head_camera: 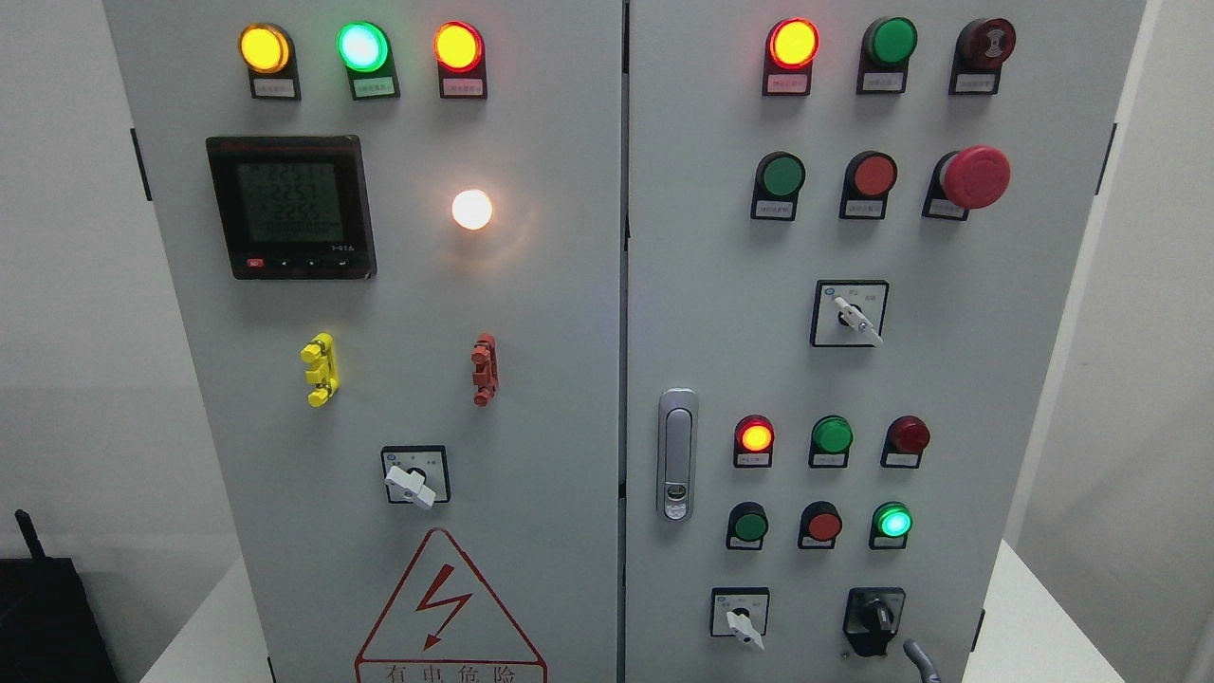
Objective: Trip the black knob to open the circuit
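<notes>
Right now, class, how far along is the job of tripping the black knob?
Done: nothing visible yet. The black knob at the right door's lower right sits untouched. In hand: only a grey tip, perhaps a finger, shows just below it at the picture's bottom edge; no hand is clearly visible. Left: reaching the knob, gripping and turning it.

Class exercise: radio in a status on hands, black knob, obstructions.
Left hand not in view. Grey fingertip beside black knob, apart from it; arm side unclear. Nothing covers knob.
</notes>
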You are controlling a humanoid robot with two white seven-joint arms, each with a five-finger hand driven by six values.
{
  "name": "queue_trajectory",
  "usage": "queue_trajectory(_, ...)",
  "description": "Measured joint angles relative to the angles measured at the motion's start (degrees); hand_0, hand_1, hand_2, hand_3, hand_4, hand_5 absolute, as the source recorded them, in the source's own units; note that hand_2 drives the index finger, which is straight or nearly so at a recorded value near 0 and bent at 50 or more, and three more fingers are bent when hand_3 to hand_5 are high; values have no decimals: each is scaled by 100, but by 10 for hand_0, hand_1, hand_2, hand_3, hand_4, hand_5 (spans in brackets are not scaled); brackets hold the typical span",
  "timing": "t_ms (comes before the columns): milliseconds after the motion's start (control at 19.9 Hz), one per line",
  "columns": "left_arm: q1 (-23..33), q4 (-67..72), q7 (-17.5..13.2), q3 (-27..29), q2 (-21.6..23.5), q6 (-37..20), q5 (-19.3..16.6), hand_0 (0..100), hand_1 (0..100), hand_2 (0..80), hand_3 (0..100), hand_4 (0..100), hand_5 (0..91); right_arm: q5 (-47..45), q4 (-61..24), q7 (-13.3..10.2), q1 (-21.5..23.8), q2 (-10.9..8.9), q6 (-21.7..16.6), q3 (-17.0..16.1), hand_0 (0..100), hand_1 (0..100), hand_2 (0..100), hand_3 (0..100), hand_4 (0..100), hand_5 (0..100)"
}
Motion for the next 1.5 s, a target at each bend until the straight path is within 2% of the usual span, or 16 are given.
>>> queue_trajectory(451, 0, 0, 0, 0, 0, 0, 0, 120, 389, 0, 0, 0, 0, 0, -567, -267, 457, 31, -9, 90, 0, 90, 45, 1000, 1000, 1000)
queue_trajectory(702, 0, 0, 0, 0, 0, 0, 0, 120, 389, 0, 0, 0, 0, 0, -952, -310, 916, 109, -9, 284, 0, 82, 22, 1000, 1000, 993)
queue_trajectory(852, 0, 0, 0, 0, 0, 0, 0, 120, 389, 0, 0, 0, 0, 0, -1015, -311, 1134, 201, -9, 351, 0, 77, 0, 1000, 949, 921)
queue_trajectory(1003, 0, 0, 0, 0, 0, 0, 0, 120, 389, 0, 0, 0, 0, 0, -1022, -312, 1195, 247, -18, 352, 0, 77, 0, 998, 826, 789)
queue_trajectory(1103, 0, 0, 0, 0, 0, 0, 0, 120, 389, 0, 0, 0, 0, 0, -1029, -312, 1199, 260, -44, 352, 0, 77, 0, 893, 712, 669)
queue_trajectory(1153, 0, 0, 0, 0, 0, 0, 0, 120, 389, 0, 0, 0, 0, 0, -1030, -312, 1201, 260, -53, 352, 0, 77, 0, 883, 701, 647)
queue_trajectory(1203, 0, 0, 0, 0, 0, 0, 0, 120, 389, 0, 0, 0, 0, 0, -1031, -312, 1202, 260, -64, 351, 0, 78, 0, 811, 622, 557)
queue_trajectory(1253, 0, 0, 0, 0, 0, 0, 0, 120, 389, 0, 0, 0, 0, 0, -1031, -312, 1202, 260, -68, 352, 0, 78, 18, 766, 581, 504)
queue_trajectory(1504, 0, 0, 0, 0, 0, 0, 0, 120, 389, 0, 0, 0, 0, -1, -1032, -313, 1202, 264, -156, 350, 0, 78, 40, 419, 289, 235)
